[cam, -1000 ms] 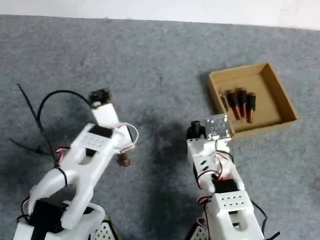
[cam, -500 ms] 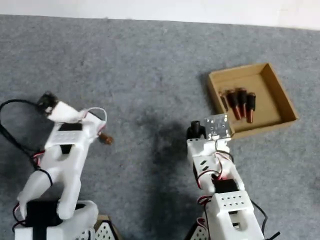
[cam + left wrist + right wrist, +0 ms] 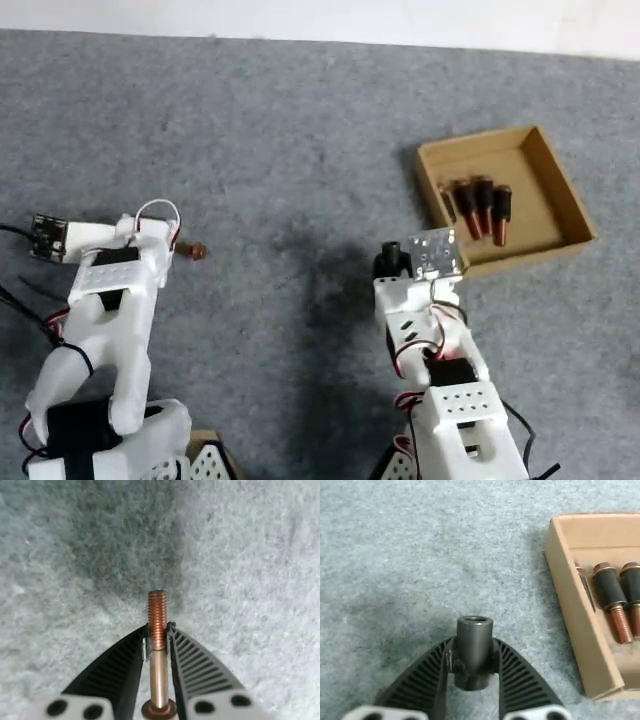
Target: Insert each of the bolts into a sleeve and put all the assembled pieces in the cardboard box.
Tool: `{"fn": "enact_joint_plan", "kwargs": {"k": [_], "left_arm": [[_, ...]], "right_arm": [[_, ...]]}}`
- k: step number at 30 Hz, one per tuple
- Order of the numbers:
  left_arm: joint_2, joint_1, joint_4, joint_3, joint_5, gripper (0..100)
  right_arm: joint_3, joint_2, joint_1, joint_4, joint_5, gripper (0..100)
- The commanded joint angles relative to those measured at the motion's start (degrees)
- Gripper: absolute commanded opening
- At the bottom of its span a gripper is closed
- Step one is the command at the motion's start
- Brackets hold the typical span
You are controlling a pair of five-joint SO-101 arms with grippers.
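Observation:
A copper bolt [image 3: 158,645] is clamped between the black fingers of my left gripper [image 3: 158,632], threaded end sticking out over the grey carpet. From above, that bolt [image 3: 194,251] pokes out beside the left arm at the table's left. My right gripper [image 3: 473,655] is shut on a black sleeve [image 3: 474,645], its open bore facing outward. In the high view the sleeve [image 3: 390,260] sits just left of the cardboard box [image 3: 533,152]. Several assembled bolt-and-sleeve pieces [image 3: 478,208] lie in the box, also seen as pieces [image 3: 610,597] in the right wrist view.
Grey carpet covers the table, with a pale strip along the far edge. The box's near wall [image 3: 570,610] stands close beside the right gripper. Open carpet lies between the two arms.
The left arm has swung to the left, carrying the bolt with it. The right arm has stayed still with the sleeve.

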Motion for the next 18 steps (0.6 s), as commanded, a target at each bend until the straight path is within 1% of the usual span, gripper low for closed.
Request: {"fn": "enact_joint_plan", "kwargs": {"k": [1, 7, 10, 11, 13, 18], "left_arm": [[-0.5, -0.4, -2.0, -2.9, 0.6, 1], [-0.5, -1.0, -2.0, -2.5, 0.1, 1], [-0.5, 0.6, -2.0, -2.9, -5.3, 2], [-0.5, 0.8, -2.0, -2.8, -6.7, 5], [-0.5, 1.3, -2.0, -2.7, -6.9, 14], [-0.4, 2.6, -1.6, -2.5, -7.0, 42]], "right_arm": [[-0.6, -1.5, 0.7, -2.0, 0.7, 0.5], [-0.6, -1.5, 0.7, -2.0, 0.7, 0.5], [-0.6, -1.5, 0.7, -2.0, 0.7, 0.5], [-0.6, -1.5, 0.7, -2.0, 0.7, 0.5], [-0.6, -1.5, 0.7, -2.0, 0.7, 0.5], [-0.6, -1.5, 0.7, -2.0, 0.7, 0.5]]}}
